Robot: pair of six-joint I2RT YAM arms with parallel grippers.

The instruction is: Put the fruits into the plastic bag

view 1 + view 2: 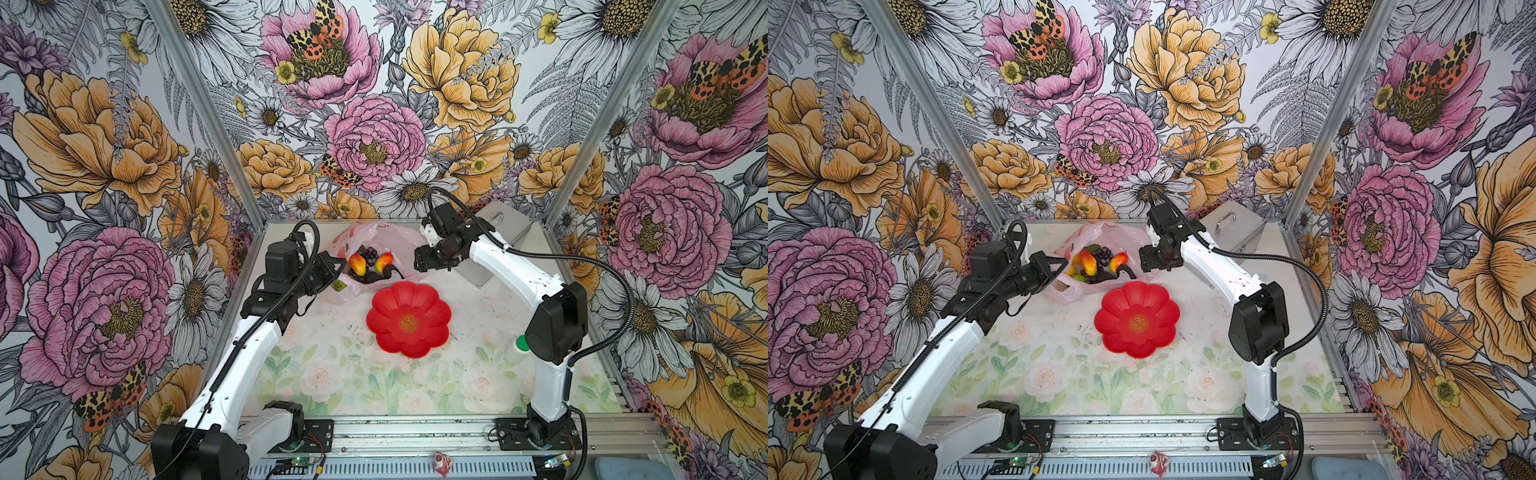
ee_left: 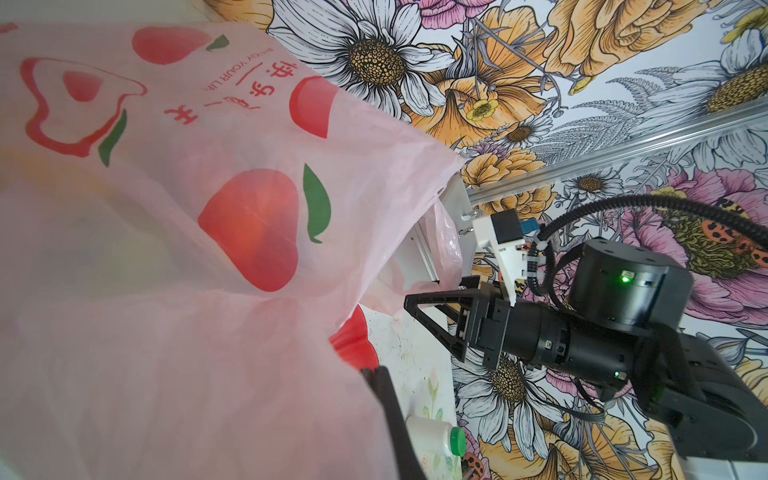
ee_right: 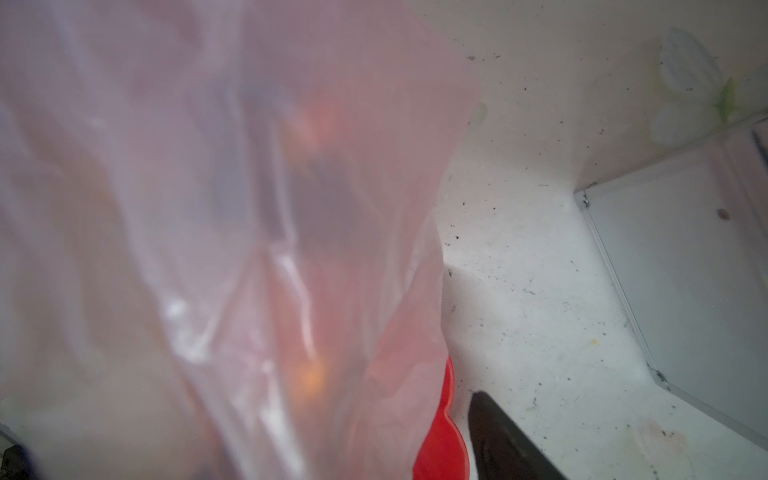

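Fruit is gathered inside the pink bag — none is seen on the red plate, so filling is judged done. The rim is pinched by the left gripper; the right gripper is held open alongside.

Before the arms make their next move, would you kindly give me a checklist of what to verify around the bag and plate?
1. The plate holds no fruit: ok.
2. The fruits lie inside the bag: ok, several show through its mouth.
3. The left gripper is shut on the bag's left rim: ok.
4. The right gripper grips the right rim: not ok, its jaws stand open with film between them.
5. The bag's mouth faces upward: ok.
6. The bottle is clear of the right arm: cannot tell, it is partly hidden behind the arm.
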